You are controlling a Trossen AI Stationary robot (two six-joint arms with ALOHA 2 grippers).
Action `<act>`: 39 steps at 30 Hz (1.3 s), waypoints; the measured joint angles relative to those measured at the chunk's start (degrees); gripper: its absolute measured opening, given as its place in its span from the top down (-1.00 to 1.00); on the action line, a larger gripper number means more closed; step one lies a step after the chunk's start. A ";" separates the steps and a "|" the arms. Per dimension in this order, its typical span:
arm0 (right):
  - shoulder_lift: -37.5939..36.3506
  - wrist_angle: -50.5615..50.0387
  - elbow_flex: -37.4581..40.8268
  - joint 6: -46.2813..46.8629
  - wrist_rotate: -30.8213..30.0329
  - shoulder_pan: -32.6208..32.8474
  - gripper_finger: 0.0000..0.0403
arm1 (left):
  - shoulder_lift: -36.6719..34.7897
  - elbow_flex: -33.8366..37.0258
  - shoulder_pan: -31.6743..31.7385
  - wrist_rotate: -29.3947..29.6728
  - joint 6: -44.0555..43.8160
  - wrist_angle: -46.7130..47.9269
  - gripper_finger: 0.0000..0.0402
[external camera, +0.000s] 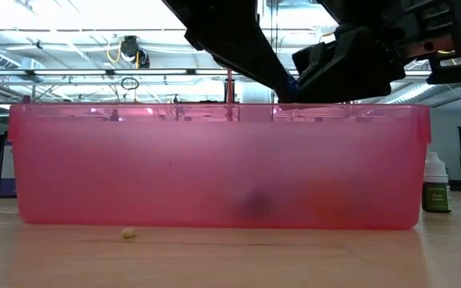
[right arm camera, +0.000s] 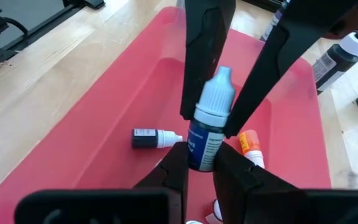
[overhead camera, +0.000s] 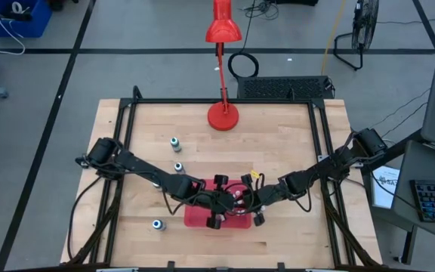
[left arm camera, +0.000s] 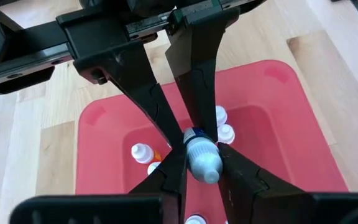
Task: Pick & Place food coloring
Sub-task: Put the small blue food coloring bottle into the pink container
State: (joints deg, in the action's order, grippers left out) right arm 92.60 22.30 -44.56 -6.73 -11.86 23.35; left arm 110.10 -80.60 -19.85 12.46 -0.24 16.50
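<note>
Both arms meet over the red tray [overhead camera: 195,219] at the near middle of the tabletop [overhead camera: 278,151], and one small blue-bodied dropper bottle [right arm camera: 211,127] hangs between them. In the right wrist view the right gripper [right arm camera: 199,163] has its fingers clamped on the bottle's body, holding it upright with the white cap up. The other arm's pair of fingers grips it higher, at the cap. In the left wrist view the left gripper [left arm camera: 202,163] is likewise closed around that white cap [left arm camera: 205,163]. This looks like a handover above the tray, so that a slip would drop the bottle among the others and not onto the wood.

Several bottles already lie in the tray: a dark one on its side [right arm camera: 155,138], an orange-tipped one [right arm camera: 250,144], and white-capped ones [left arm camera: 141,152]. Four bottles stand out on the tabletop to the left [overhead camera: 175,143], [overhead camera: 178,167], [overhead camera: 157,224], so the job seems only part done.

From the low view the tray's translucent wall [external camera: 214,168] hides its contents; a green bottle [external camera: 435,186] stands just beside it.
</note>
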 joint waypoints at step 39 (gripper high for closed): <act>0.00 2.77 0.00 -0.04 0.15 1.27 0.42 | -7.91 17.73 7.72 -15.86 -24.05 18.88 0.60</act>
State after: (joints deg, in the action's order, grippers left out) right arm 92.60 25.07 -44.56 -6.77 -11.70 24.62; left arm 102.19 -62.87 -12.13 -3.40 -24.29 35.38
